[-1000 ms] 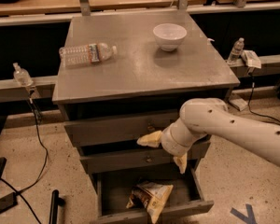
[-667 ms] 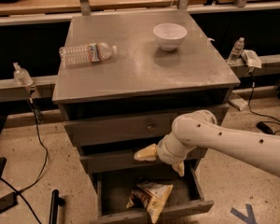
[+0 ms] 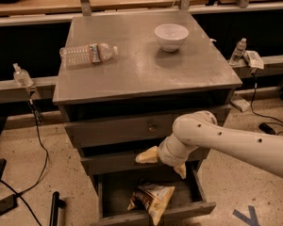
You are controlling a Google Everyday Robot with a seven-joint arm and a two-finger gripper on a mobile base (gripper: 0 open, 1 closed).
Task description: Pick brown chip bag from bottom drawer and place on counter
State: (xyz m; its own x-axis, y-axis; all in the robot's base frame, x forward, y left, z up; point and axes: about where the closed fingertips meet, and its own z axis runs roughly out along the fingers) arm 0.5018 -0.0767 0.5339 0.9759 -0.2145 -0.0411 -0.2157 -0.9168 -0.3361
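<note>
Brown chip bag [image 3: 152, 197] below the jaws

end effector [image 3: 160, 167]: fingers apart, above bottom drawer [image 3: 188, 210] | brown chip bag [image 3: 151, 199]: lying in drawer

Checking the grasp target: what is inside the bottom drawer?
The brown chip bag lies in the bottom drawer, near its front. The gripper hovers above it, hiding the drawer's back right corner.

Pincer [image 3: 163, 163] over bottom drawer [image 3: 201, 195]; open top, unobstructed
</note>
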